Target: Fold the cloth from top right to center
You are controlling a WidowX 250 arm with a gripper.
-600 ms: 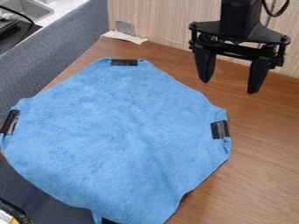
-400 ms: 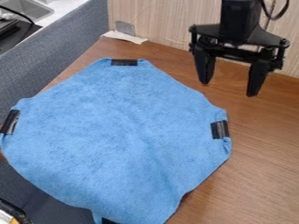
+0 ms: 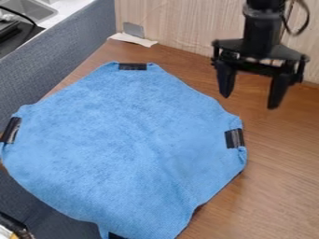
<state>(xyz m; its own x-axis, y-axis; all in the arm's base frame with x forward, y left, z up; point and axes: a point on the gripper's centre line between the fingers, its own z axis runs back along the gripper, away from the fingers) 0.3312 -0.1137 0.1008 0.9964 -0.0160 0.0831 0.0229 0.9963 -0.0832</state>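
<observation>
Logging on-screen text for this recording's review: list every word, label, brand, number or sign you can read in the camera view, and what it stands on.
There is none that can be read.
Blue cloth and its black strips: no lettering visible.
Black gripper: no marking legible.
Grey piece by the wall: too small to tell.

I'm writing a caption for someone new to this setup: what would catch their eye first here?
Probably the big blue cloth, spread over the brown table, with strips of black tape at its top, left and right corners. Next, the black gripper, hanging open at the upper right, beyond the cloth's upper-right edge.
</observation>
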